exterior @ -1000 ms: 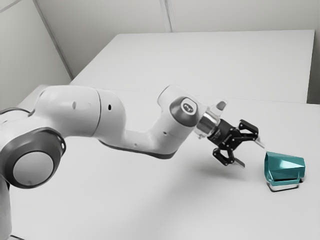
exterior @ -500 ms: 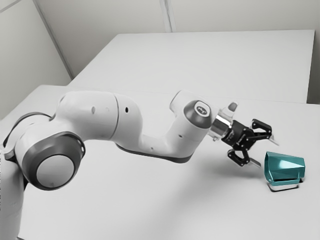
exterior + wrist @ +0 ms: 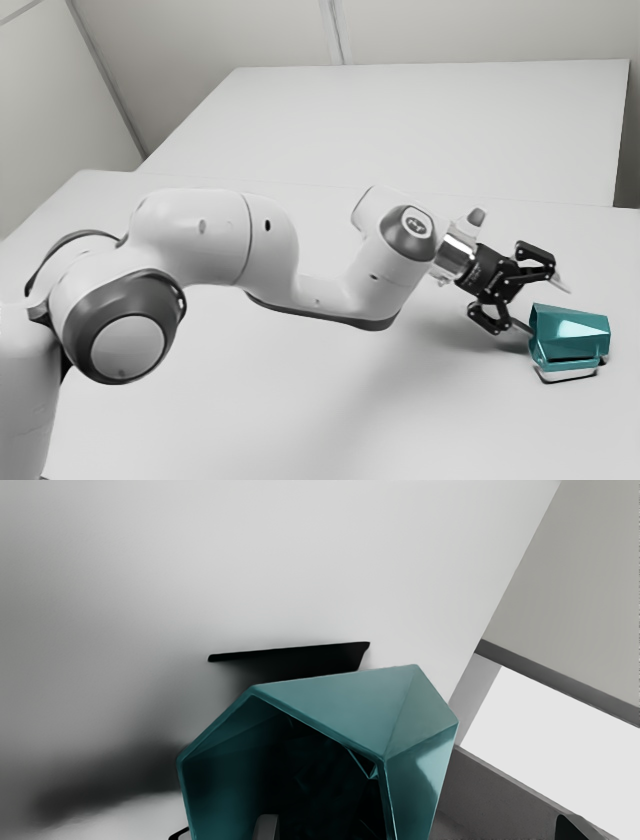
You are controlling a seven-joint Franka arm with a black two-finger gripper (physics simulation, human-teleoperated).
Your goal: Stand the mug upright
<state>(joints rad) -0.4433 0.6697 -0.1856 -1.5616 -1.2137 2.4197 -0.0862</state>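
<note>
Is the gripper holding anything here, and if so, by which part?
Nothing is held: the gripper is open, with one finger at the mug's open mouth and the other outside the mug.

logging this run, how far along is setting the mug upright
Done: the open pincer is at the mug's mouth. In hand: lining up, it seems, to grip the wall, with one finger at the opening and the other outside. Left: closing on it and righting the mug, which lies on its side on the table.
</note>
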